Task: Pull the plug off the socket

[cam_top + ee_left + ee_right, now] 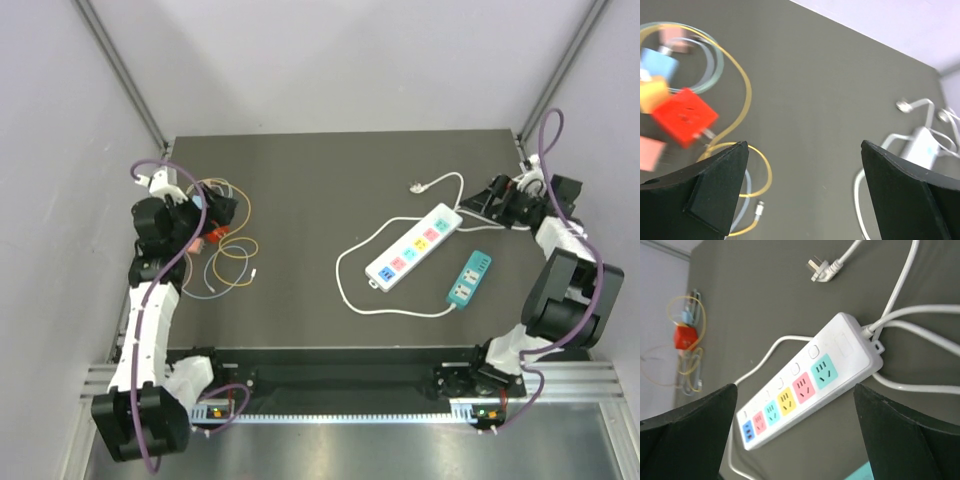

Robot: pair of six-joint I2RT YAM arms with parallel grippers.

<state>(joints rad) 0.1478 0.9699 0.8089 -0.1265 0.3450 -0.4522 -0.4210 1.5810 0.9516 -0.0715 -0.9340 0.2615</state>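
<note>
A white power strip [412, 246] with coloured sockets lies right of the table's centre. No plug shows in its sockets in the right wrist view [812, 385]. A white plug [416, 186] lies loose on the table beyond it, its white cord [345, 285] looping round; it also shows in the right wrist view [819, 269]. My right gripper [482, 203] is open and empty, just right of the strip's cord end; in its own view [795, 390] the strip lies between the fingers, farther off. My left gripper [215, 212] is open and empty at the far left [804, 150].
A teal power strip [469, 278] lies right of the white one. Coiled yellow and pale cables [228, 262] and coloured blocks, among them a red cube [685, 117], lie under and beside my left gripper. Grey walls close in on both sides.
</note>
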